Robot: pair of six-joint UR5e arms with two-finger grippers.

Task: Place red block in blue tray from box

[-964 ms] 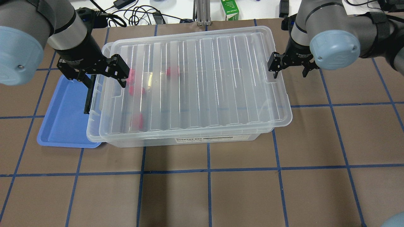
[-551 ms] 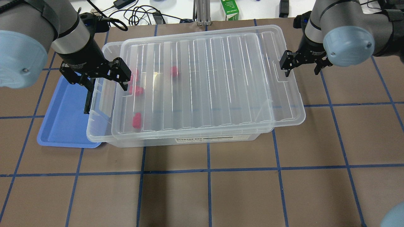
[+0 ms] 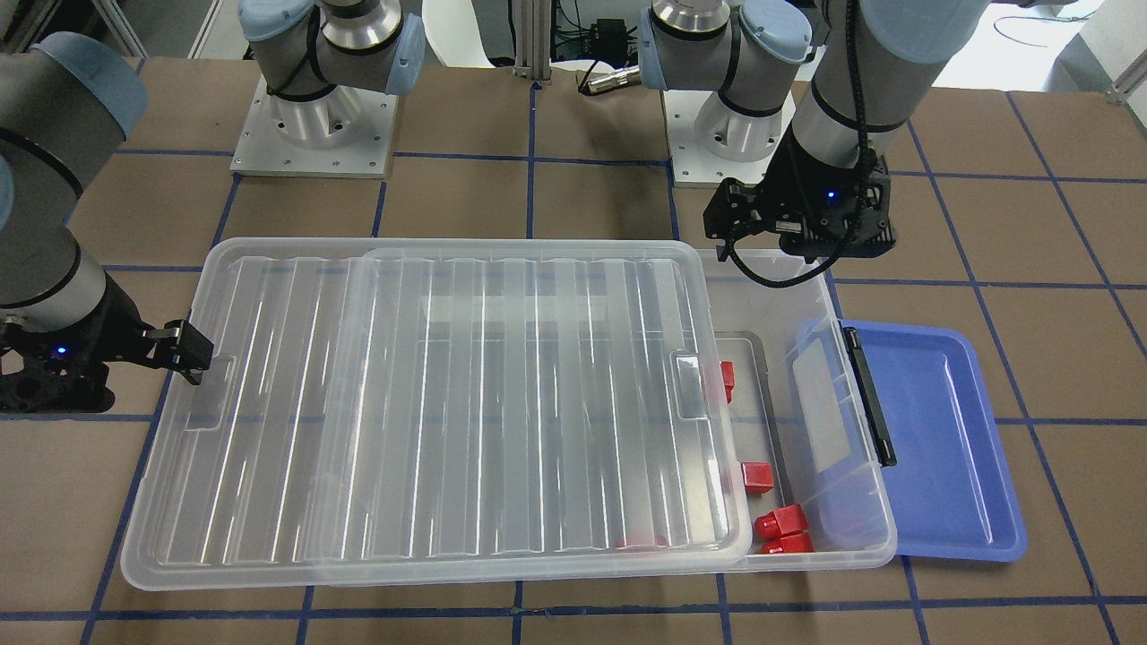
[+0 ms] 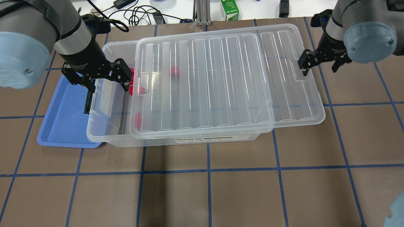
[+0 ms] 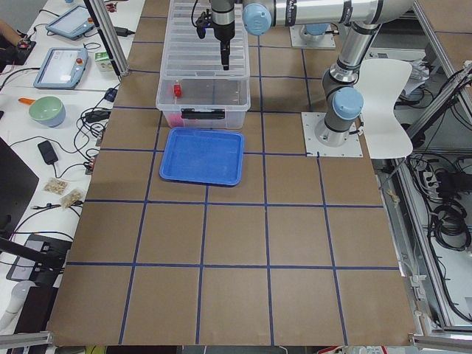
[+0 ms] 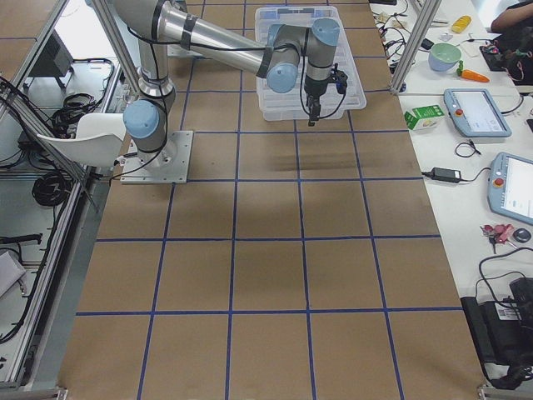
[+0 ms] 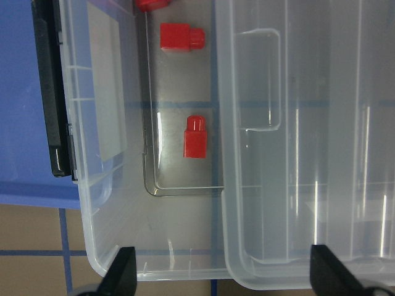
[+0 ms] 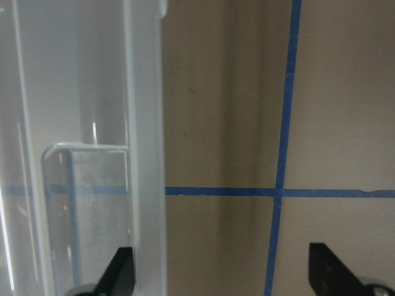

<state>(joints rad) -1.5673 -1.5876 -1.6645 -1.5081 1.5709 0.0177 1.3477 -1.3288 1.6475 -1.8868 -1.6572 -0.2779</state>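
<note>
A red block [image 7: 195, 137] lies uncovered at the left end of the box [image 4: 109, 140], past the offset lid [image 4: 221, 78]. It looks light, stiff and slick, so it is best pinched across its squarish body's flat sides. The left gripper [image 4: 107, 82] and right gripper [image 4: 319, 67] both have their jaws spread.

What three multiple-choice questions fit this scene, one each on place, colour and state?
1. Where is the blue tray? A at the latch end of the box; B inside it; C at the opposite end.
2. What colour are the blocks? A green; B red; C yellow.
3. How does the lid sit? A over the whole box; B over part, latch end uncovered; C leaning against the box.
Answers: A, tray borders the latch; B, every visible block is red; B, blocks show past the lid's edge.
</note>
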